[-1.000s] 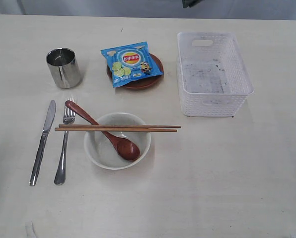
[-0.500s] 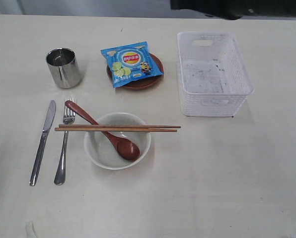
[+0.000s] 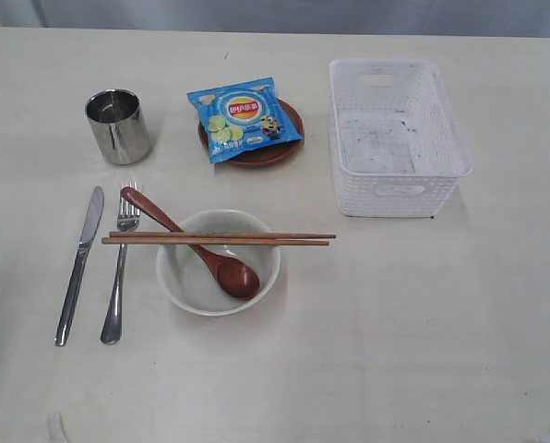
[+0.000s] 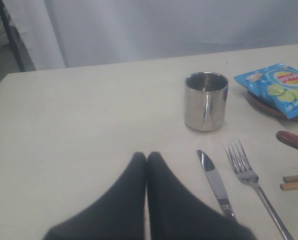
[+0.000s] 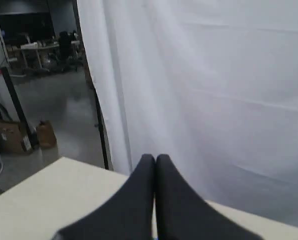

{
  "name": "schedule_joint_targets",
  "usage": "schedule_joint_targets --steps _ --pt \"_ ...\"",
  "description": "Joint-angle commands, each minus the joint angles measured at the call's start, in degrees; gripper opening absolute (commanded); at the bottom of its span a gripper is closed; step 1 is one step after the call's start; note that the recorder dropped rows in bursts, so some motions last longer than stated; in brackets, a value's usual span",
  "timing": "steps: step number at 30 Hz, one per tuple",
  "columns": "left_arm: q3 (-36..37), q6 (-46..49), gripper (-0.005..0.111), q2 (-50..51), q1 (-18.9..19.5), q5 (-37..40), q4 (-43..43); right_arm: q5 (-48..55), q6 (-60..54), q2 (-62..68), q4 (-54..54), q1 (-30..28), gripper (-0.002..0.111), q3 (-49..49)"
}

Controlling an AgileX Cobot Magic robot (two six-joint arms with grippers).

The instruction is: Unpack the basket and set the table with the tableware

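Closest to you, the left jaws are pressed shut on nothing, well above the desk [image 3: 423, 323], and the knife [image 3: 78, 268] lies just beside the fork [image 3: 120, 272]. Next comes the bowl [image 3: 187, 293], with the spoon [image 3: 236, 277] resting in it and the chopsticks [image 3: 220, 238] across its rim. Behind stand the cup [image 3: 118, 127] and the plate [image 3: 257, 159], which carries the snack bag [image 3: 245, 118]. The basket [image 3: 400, 189] sits far right, emptied. The right jaws, also closed and empty, face the curtain. I'd judge the table set and nothing left to unpack.
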Motion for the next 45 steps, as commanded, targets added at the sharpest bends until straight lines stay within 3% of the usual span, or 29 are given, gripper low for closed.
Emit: schedule_joint_targets --steps 1,10,19,22,32,45 --pt "0.13 -0.13 0.000 -0.11 -0.29 -0.03 -0.13 -0.66 0.00 -5.10 -0.19 0.06 0.000 0.35" --pt "0.13 -0.13 0.000 -0.11 -0.29 -0.03 -0.13 -1.46 0.00 -14.00 -0.19 -1.71 0.000 1.14" --pt "0.13 -0.13 0.000 -0.11 -0.29 -0.03 -0.13 -9.69 0.00 -25.59 -0.19 -23.77 0.000 13.25" --pt "0.13 -0.13 0.000 -0.11 -0.29 -0.03 -0.13 -8.84 0.00 -31.44 -0.19 -27.59 0.000 18.38" --pt "0.13 -0.13 0.000 -0.11 -0.29 -0.03 -0.13 13.90 0.00 -43.35 -0.19 -28.52 0.000 28.08" --pt "0.13 -0.13 0.000 -0.11 -0.29 -0.03 -0.13 7.90 -3.90 -43.35 4.32 -28.29 0.000 40.71"
